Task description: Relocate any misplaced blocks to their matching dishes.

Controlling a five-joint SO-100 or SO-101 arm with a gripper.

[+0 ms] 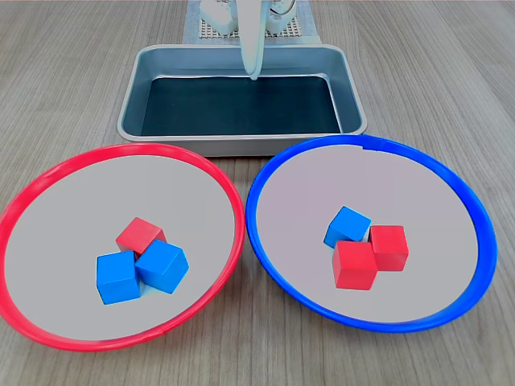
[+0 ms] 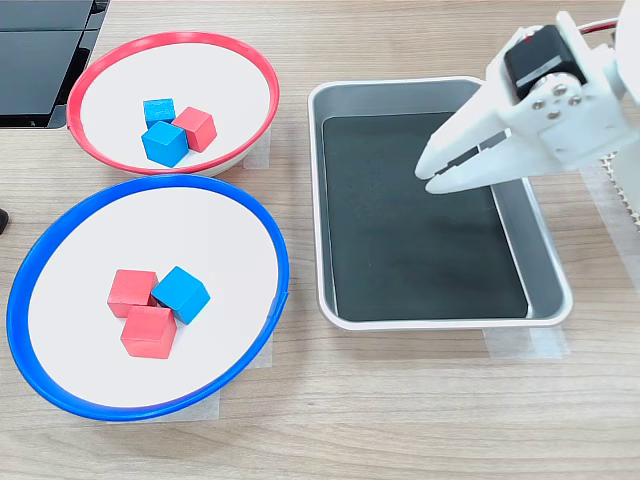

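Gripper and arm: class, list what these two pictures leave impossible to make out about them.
- First exterior view: the gripper shows only a thin white tip; the top edge cuts off the rest.
- Second exterior view: the arm leaves the right edge, base unseen.
- Whether the jaws touch: too close to tell.

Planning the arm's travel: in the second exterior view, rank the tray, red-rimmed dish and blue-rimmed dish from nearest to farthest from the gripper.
1. Tray, directly under the gripper.
2. Red-rimmed dish, upper left.
3. Blue-rimmed dish, lower left; too close to the red one to rank firmly.
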